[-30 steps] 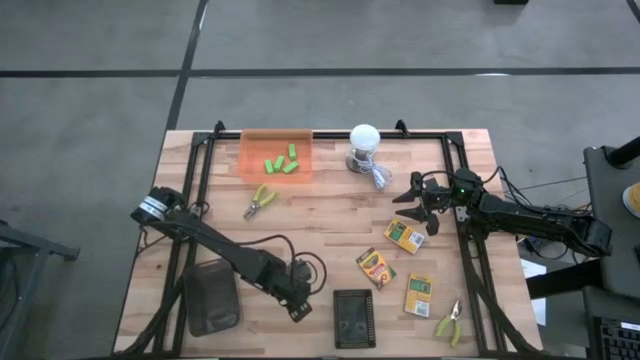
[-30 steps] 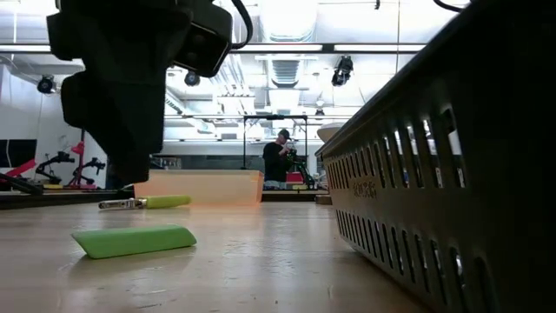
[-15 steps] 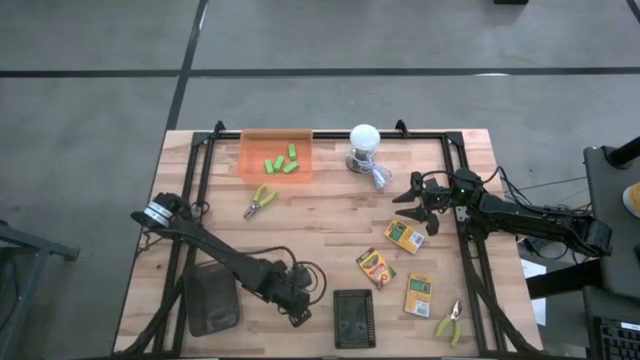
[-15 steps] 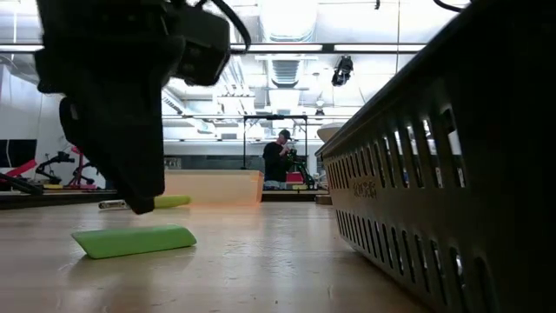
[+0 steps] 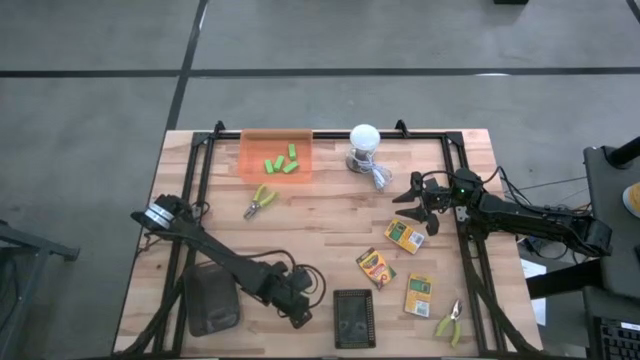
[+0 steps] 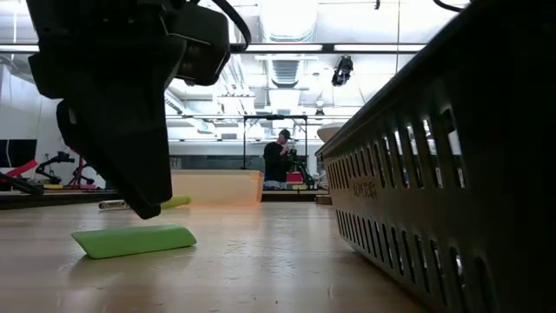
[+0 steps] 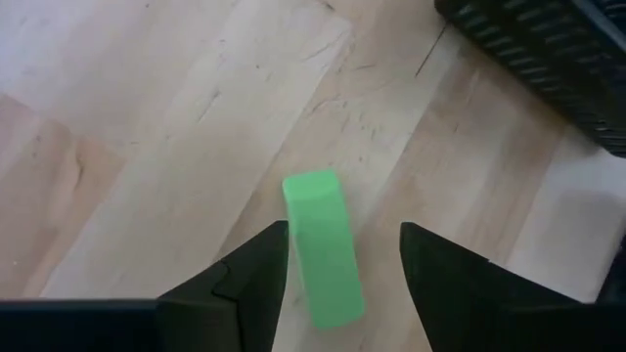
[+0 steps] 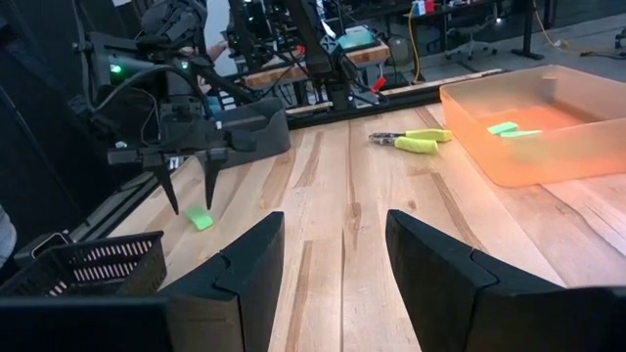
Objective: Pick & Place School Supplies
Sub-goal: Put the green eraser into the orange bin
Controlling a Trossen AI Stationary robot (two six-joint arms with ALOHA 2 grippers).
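We're parked over the light wooden slatted table (image 5: 320, 215) with the translucent orange plastic bin (image 5: 275, 157) at the far edge, where four of the small bright-green rectangular blocks (image 5: 280, 163) already sit. Next size down, the three flat yellow-and-green crayon boxes (image 5: 376, 267) lie loose on the right side, cardboard by the look of them, so light but broad and probably best pinched across a short edge. One yellow-green-handled pliers (image 5: 261, 198) lies just in front of the bin, the other (image 5: 449, 322) near the right front corner; those look stiffer and heavier, and we'd grab across the handles. The right gripper (image 5: 420, 205) waits near the right edge above the crayon boxes, jaws apart and empty. The left gripper (image 7: 342, 269) is low at the front of the table, jaws spread and straddling the last green block (image 7: 320, 244), which lies flat on the wood between the fingertips, untouched. It looks like an eraser or foam piece: light, slightly grippy, not fragile. We reckon closing across its narrow width at mid-length is the way, since its long axis runs between the fingers.
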